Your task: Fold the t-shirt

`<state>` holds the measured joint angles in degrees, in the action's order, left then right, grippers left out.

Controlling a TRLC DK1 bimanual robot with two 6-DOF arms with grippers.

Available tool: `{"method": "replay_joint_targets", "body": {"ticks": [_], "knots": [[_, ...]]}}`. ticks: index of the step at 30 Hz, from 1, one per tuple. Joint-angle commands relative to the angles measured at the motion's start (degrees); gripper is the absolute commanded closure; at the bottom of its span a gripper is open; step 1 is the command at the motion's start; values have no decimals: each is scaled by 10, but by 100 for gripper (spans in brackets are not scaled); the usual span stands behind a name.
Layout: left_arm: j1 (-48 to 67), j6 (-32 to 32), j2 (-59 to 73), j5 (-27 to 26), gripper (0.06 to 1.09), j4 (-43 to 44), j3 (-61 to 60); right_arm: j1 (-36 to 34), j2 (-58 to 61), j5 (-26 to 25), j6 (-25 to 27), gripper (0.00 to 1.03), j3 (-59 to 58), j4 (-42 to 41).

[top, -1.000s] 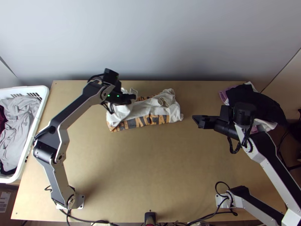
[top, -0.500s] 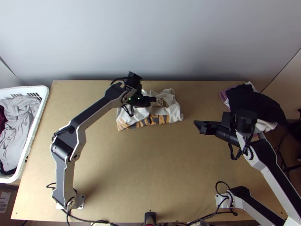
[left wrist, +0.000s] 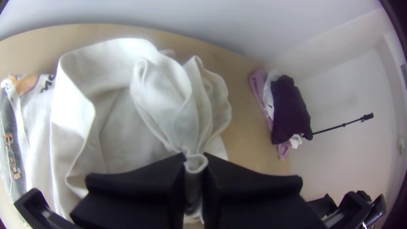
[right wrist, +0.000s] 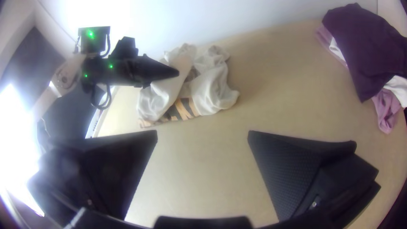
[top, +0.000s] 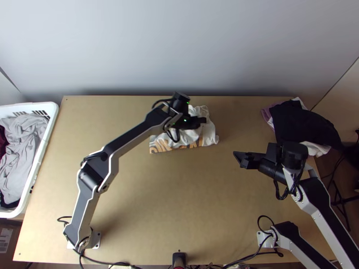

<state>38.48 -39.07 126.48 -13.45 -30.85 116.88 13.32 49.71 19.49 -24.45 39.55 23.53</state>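
White T-shirt (top: 209,134): upper middle of the top view, bunched near the far edge of the table (top: 179,193); the orange-and-black printed strip (top: 168,145) runs along its lower side.
Left gripper (left wrist: 195,159): pinching a gathered bit of white cloth, bottom centre of the left wrist view (which part of the shirt, sleeve or hem, I can't tell). Held there probably to bring that side over the rest.
Right gripper (right wrist: 202,133): wide, nothing between its fingers; in the top view it sits right of centre, well apart from the shirt. Likely parked there to leave the other arm room.
Fold state: partway at best, layers loose and rumpled. Next move probably calls for laying the pinched cloth down, then squaring the edges.
Risk: pulling on one pinch could drag the whole bundle or twist the layers.
Dark garment (top: 305,123): heaped at the upper right, likely kept aside from the folding area.
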Motion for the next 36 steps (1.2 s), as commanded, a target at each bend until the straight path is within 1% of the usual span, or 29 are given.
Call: {"method": "replay_joint_targets", "body": {"ticks": [1,2,4,5,6,8,10,16,19,22,24,25,29,31,35,36], "knots": [[32,-18,72,3,103,20,70,-1,-30,-1,-9,3,-23,1],[34,-18,82,3,90,20,78,-3,-32,-1,-9,3,-24,3],[37,-19,99,2,44,21,94,-8,-38,-1,-8,3,-24,4],[37,-26,105,6,25,25,99,-8,-42,-1,-8,3,-24,5],[37,-33,108,10,10,40,99,-9,-44,0,-9,3,-24,6],[32,-54,110,25,10,85,101,-8,-49,0,-11,3,-24,10],[24,-65,108,40,10,111,116,-8,-51,1,-16,3,-25,14],[8,-80,56,40,10,209,134,-8,-53,1,-17,3,-28,14],[5,-82,12,38,10,214,137,-6,-53,1,-19,3,-30,14],[7,-80,-33,37,10,182,128,-4,-52,1,-20,3,-30,12],[-2,-76,-77,38,10,162,98,-1,-52,1,-21,3,-27,12],[-10,-69,-101,38,10,150,77,1,-52,1,-21,3,-26,12],[-49,1,-152,38,10,76,8,11,-50,0,-19,3,-28,10],[-68,53,-167,38,10,39,-37,14,-50,0,-18,3,-26,8],[-95,140,-210,30,11,39,-167,16,-50,0,-21,3,-32,6],[-99,156,-218,26,15,40,-194,17,-50,0,-22,3,-34,6]]}}
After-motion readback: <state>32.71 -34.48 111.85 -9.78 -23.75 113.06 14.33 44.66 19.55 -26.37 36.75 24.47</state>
